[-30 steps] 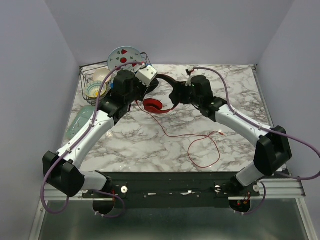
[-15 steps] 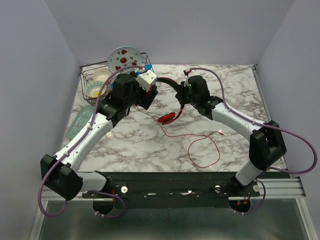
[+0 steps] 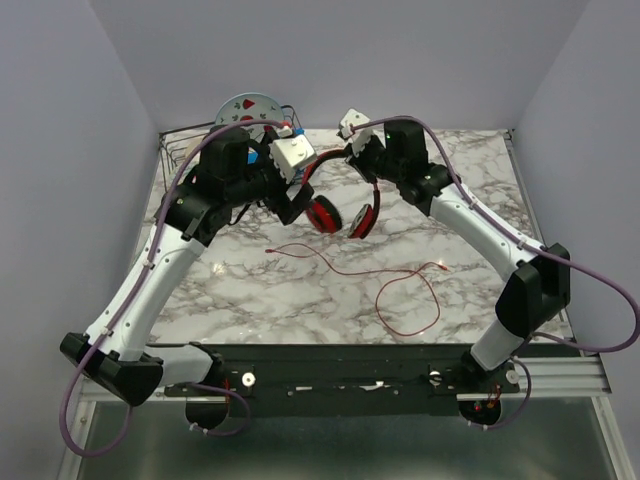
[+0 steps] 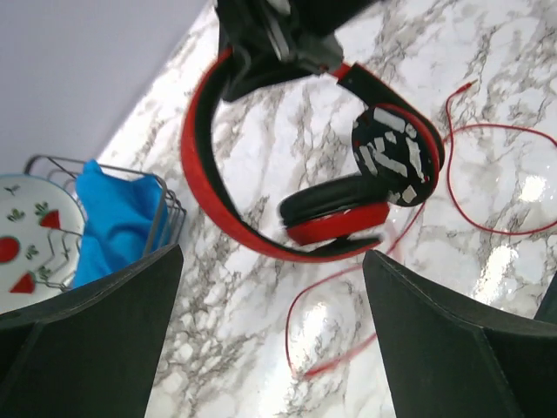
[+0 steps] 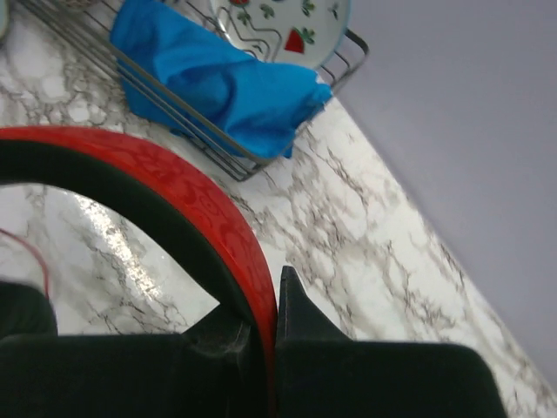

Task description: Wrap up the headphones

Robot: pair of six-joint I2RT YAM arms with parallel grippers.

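Note:
The red headphones (image 3: 340, 205) hang in the air above the back of the marble table. My right gripper (image 3: 352, 150) is shut on the top of their black-lined headband (image 5: 174, 187), pinched between its fingertips (image 5: 296, 305). The two ear cups (image 4: 348, 218) dangle below it, black pads showing. My left gripper (image 4: 270, 348) stands wide open just left of and above the cups, with nothing between its fingers (image 4: 87, 340). The thin red cable (image 3: 400, 300) lies loose on the table and loops toward the front.
A wire dish rack (image 3: 180, 155) stands at the back left corner, holding a strawberry-patterned plate (image 3: 245, 108) and a blue cloth (image 5: 218, 83). Purple walls close in the table on three sides.
My right gripper shut on the headband and took over the headphones from my left gripper. My left gripper opened, let go and rose. The cable's left end moved toward the front.

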